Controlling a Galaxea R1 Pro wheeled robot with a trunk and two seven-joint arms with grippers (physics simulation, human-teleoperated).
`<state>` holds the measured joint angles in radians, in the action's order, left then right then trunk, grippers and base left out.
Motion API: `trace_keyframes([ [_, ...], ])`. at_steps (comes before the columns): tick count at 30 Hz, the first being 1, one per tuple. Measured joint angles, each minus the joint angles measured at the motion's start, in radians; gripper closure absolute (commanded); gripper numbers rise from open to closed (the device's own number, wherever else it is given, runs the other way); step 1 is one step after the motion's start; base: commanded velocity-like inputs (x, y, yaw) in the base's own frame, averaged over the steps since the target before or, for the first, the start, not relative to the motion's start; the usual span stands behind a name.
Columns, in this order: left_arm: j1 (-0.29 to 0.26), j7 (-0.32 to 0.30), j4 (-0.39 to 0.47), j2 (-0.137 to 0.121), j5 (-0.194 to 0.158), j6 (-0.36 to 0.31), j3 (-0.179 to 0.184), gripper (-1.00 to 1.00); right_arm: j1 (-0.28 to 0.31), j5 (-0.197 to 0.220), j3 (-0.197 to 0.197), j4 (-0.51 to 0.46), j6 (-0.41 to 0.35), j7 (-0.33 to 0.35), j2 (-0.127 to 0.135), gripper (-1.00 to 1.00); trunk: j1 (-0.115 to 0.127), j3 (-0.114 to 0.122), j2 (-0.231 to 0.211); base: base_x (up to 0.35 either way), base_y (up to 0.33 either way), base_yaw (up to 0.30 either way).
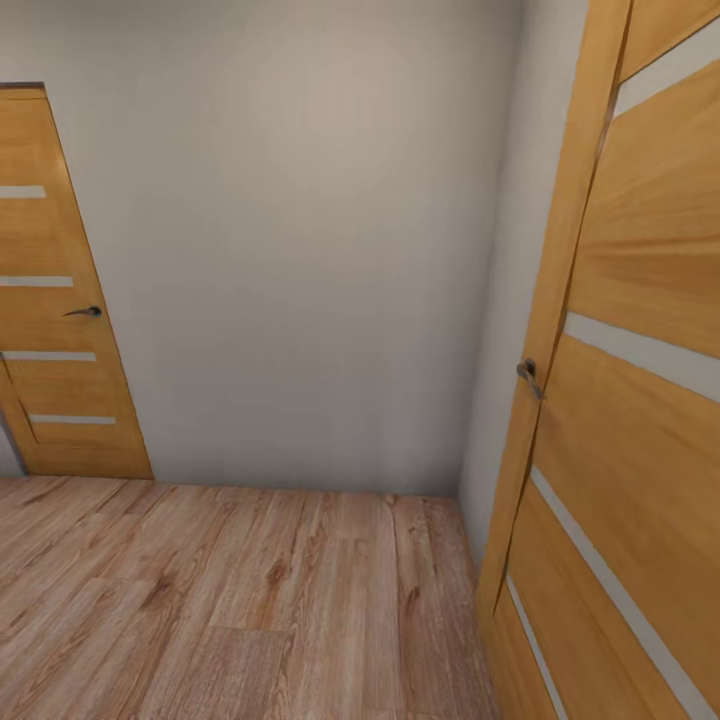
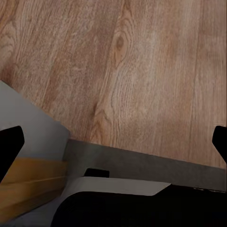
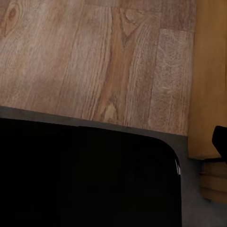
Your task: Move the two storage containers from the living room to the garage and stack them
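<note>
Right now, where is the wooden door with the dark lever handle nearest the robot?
In the head view, the orange-brown wooden door stands at the right edge, beside the grey wall, above the light plank floor.

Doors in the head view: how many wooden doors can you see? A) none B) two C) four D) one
B: one door stands at the left against the grey wall, and another door is close by at the right, each with a dark handle.

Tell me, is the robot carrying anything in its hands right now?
Nothing is held. The left wrist view shows dark fingertips wide apart over bare wood floor.
</note>
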<state>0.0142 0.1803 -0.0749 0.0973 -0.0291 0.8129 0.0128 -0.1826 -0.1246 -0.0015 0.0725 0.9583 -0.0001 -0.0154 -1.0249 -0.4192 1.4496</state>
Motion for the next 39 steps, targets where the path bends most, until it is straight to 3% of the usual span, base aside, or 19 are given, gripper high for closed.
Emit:
trace_keyframes([
  [23,0.000,-0.002,0.024,0.009,0.004,-0.023,0.004,-1.00,0.001,0.001,0.000,0.000,0.000,0.000,0.000,-1.00,0.000,0.000,0.000,0.007,0.000,0.001],
  [39,0.000,0.003,0.027,0.007,0.004,-0.022,0.005,-1.00,0.000,-0.001,0.001,0.000,-0.002,0.000,0.000,-1.00,0.000,0.000,0.000,0.185,0.000,0.000],
])
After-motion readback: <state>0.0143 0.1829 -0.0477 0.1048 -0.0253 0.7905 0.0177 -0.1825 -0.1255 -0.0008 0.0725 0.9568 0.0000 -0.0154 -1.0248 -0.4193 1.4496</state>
